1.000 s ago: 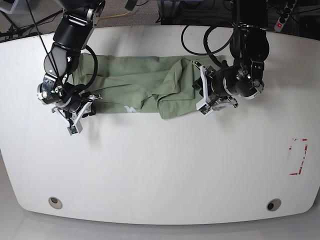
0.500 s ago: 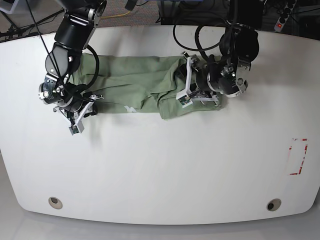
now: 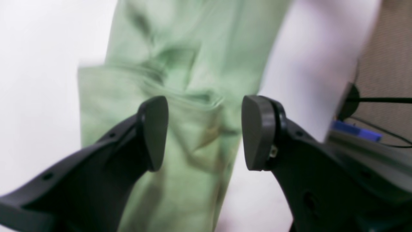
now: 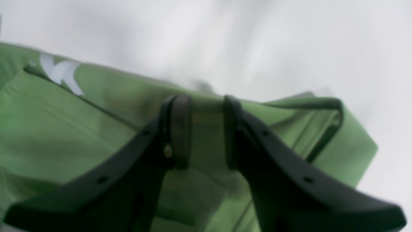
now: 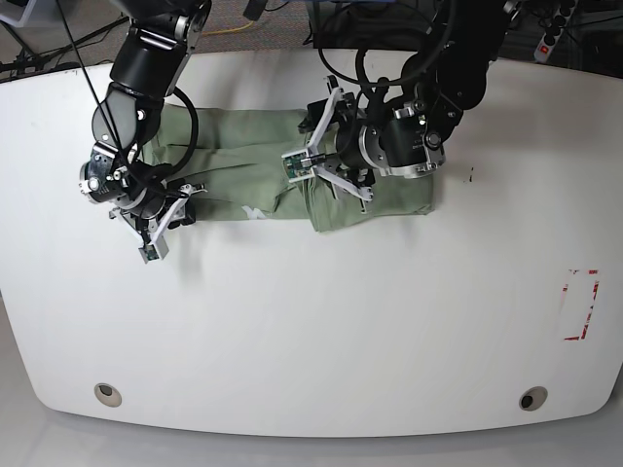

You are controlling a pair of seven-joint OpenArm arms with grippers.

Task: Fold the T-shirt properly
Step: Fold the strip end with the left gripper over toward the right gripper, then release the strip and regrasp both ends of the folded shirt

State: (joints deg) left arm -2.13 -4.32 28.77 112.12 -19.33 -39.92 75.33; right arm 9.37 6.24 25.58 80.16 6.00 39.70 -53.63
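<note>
The desk (image 5: 311, 331) is a broad white rounded slab, smooth and matt, bare over its near half. The T-shirt (image 5: 253, 165) lies toward the far edge, left of centre in the base view, as a long sage-green band of soft, creased cotton, its right end doubled into a thicker pad. A small white mark (image 4: 61, 72) sits on the near hem.

Step in hand, in my judgement: a lengthwise fold is laid and the ends are being brought in; the garment is only part folded.

My left gripper (image 3: 204, 132) hangs above the doubled end, jaws spread, nothing between them; the cloth below is rumpled, with loose ridges. My right gripper (image 4: 201, 132) is at the band's other end, near the desk's left edge, jaws part open above the hem; I read it as holding nothing.

The next move calls for a fresh hold on the doubled end, with the layers kept aligned so the soft cloth does not slide.
</note>
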